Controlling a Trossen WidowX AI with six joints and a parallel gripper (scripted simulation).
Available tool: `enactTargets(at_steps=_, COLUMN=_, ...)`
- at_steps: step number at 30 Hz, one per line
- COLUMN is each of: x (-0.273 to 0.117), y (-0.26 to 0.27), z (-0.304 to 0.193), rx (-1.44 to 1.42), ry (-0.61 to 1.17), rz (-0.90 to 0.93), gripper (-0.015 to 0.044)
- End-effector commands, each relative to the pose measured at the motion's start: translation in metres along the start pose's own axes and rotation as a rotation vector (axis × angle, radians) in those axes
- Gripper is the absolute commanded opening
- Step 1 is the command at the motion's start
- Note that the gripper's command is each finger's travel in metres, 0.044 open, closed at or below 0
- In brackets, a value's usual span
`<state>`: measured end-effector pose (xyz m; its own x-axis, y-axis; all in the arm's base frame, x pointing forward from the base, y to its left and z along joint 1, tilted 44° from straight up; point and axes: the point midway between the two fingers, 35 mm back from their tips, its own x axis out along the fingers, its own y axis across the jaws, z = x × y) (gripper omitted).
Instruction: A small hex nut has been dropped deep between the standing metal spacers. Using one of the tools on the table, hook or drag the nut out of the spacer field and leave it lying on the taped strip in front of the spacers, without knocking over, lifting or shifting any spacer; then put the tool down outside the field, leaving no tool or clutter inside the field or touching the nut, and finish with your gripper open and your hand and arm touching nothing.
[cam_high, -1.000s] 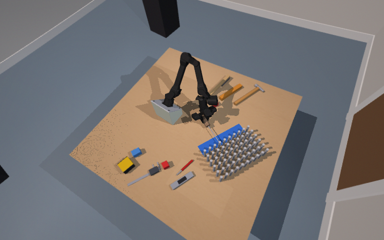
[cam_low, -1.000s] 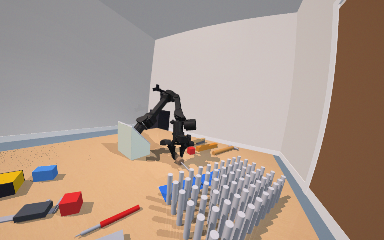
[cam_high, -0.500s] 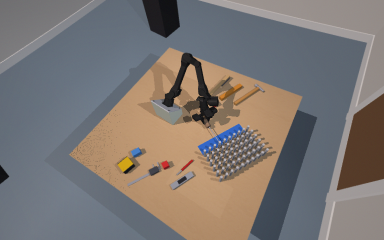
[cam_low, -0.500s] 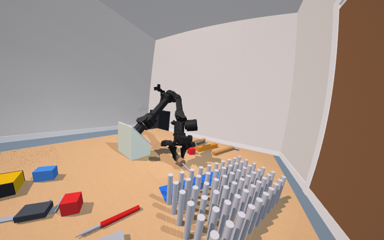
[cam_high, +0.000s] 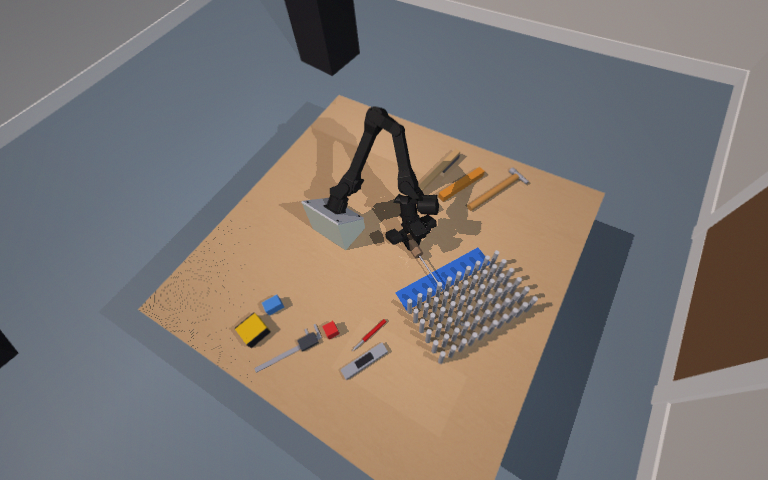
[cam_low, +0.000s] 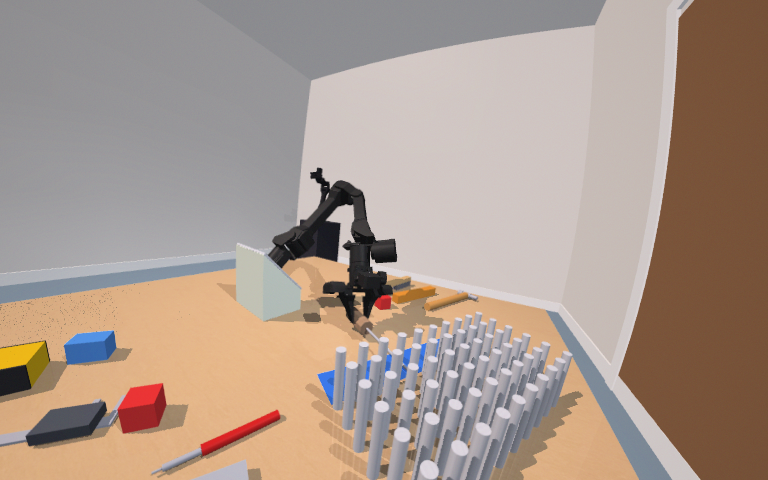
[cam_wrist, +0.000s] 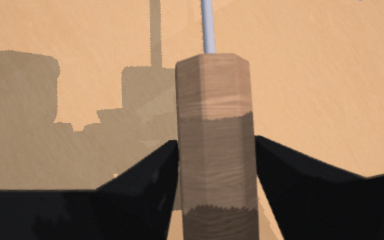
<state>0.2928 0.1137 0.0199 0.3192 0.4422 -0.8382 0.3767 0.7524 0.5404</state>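
My gripper (cam_high: 411, 242) (cam_low: 358, 318) (cam_wrist: 214, 146) is shut on the wooden handle (cam_high: 416, 249) (cam_low: 363, 325) (cam_wrist: 215, 95) of a tool with a thin metal shaft (cam_high: 428, 268) (cam_low: 372, 334) (cam_wrist: 208, 30). The gripper is behind the blue taped strip (cam_high: 400, 294) (cam_low: 325, 380), on the arm base's side. The shaft reaches over the strip to the front row of standing metal spacers (cam_high: 441, 357) (cam_low: 381, 435). Its far end is hidden among the spacers. The spacers stand upright. I cannot make out the hex nut in any view.
An orange tool (cam_high: 461, 183) (cam_low: 414, 293) and a hammer (cam_high: 493, 191) (cam_low: 447, 300) lie beyond the gripper. A red screwdriver (cam_high: 374, 329) (cam_low: 240, 433), a grey level (cam_high: 364, 361), a red block (cam_high: 330, 329) (cam_low: 142, 408), a caliper (cam_high: 307, 340) (cam_low: 66, 422), a blue block (cam_high: 272, 304) (cam_low: 90, 346) and a yellow block (cam_high: 251, 328) (cam_low: 22, 357) lie left of the spacers.
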Motion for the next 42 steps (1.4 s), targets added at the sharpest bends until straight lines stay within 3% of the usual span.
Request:
enactTargets(at_steps=1, x=0.0, y=0.002, z=0.005, rx=-0.008, ry=-0.007, rz=0.006, gripper=0.0)
enactTargets(at_steps=42, x=0.01, y=0.003, z=0.029, rx=-0.008, ry=-0.01, rz=0.007, gripper=0.0)
